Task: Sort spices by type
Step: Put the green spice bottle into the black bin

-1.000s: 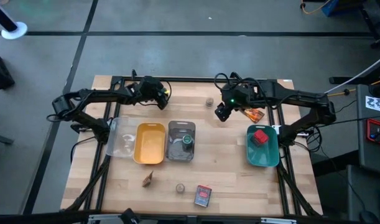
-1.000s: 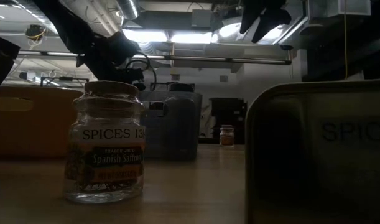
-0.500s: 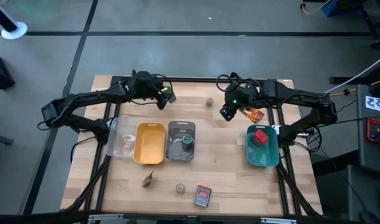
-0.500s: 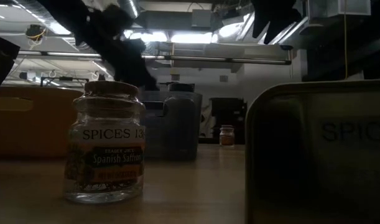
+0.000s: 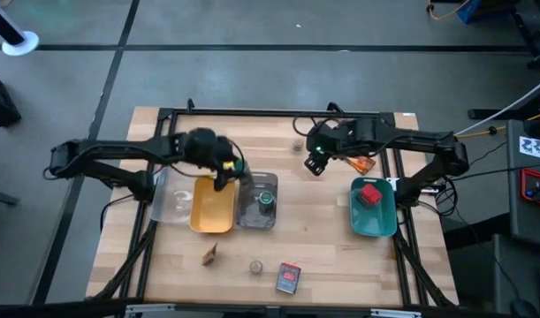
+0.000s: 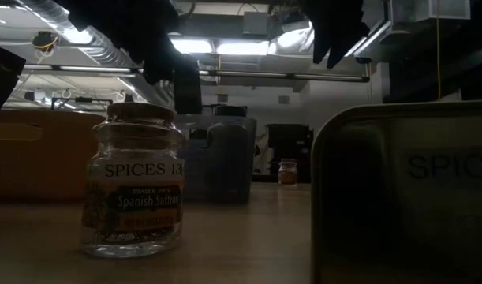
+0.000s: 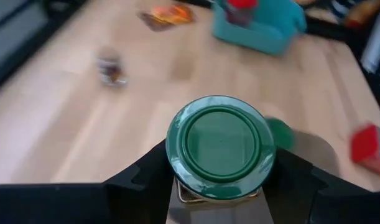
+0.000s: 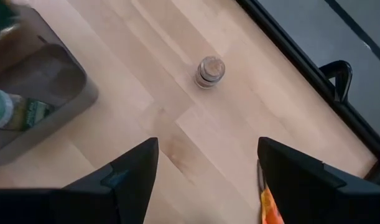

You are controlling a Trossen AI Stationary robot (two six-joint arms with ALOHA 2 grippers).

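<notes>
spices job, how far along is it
Sorted so far: one green-lidded jar in the grey tray and one red box in the teal tray. The left hand grips the second green-lidded jar over the grey tray; the right hand hovers open. Left: two cork-topped jars, two packets, a red box.

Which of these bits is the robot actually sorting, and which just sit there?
Being sorted: green-lidded glass jars, cork-topped tan jars, red boxes, flat orange-brown packets.
Just sitting: yellow plastic tray, grey tray, teal tray, clear tray.
</notes>
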